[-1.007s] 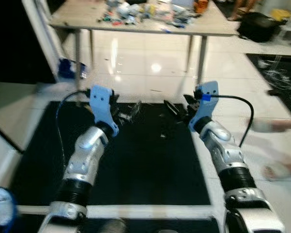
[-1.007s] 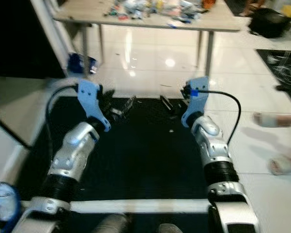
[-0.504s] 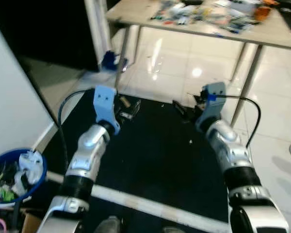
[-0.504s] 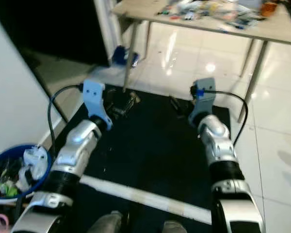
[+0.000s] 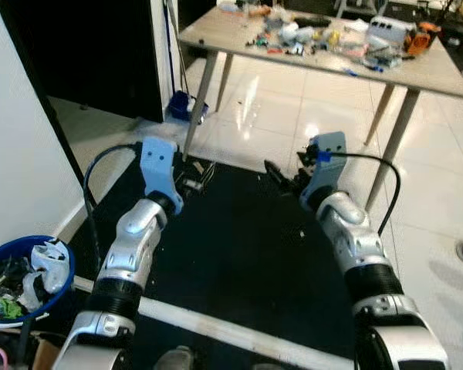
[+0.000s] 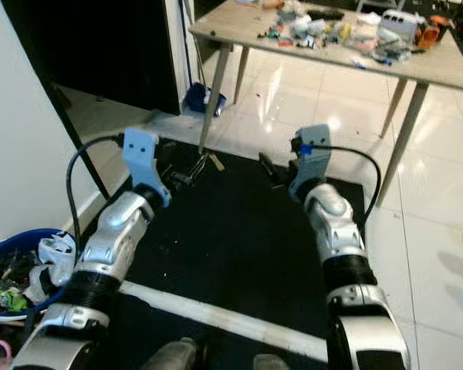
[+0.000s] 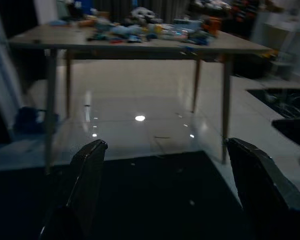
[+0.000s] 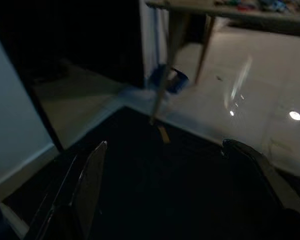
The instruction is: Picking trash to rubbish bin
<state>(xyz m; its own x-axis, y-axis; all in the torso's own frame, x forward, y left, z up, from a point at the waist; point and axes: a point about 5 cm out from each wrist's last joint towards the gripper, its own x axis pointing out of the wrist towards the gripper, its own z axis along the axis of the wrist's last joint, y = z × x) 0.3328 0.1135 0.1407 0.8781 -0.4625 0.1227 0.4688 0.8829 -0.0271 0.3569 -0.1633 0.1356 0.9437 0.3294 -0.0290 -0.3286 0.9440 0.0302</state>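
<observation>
Both arms are raised forward over a black mat [image 5: 239,254] on the tiled floor. The left claw [image 5: 191,179] and the right claw [image 5: 282,176] hover above the mat's far edge, well apart from each other. In the left wrist view, the left claw's fingers [image 7: 87,177] stand wide apart with nothing between them; in the right wrist view, the right claw's fingers [image 8: 85,185] are likewise spread and hold nothing.

The bin [image 5: 15,289] (blue, round) stands on the floor beside the robot's left, next to a white wall, and holds crumpled trash [image 5: 42,258]. Beyond the mat stands a worktop [image 5: 324,58] on slim legs, its surface littered with small mixed items [image 5: 324,37]; what they are cannot be made out. A blue object [image 5: 181,104] lies on the floor near the worktop's left leg.
</observation>
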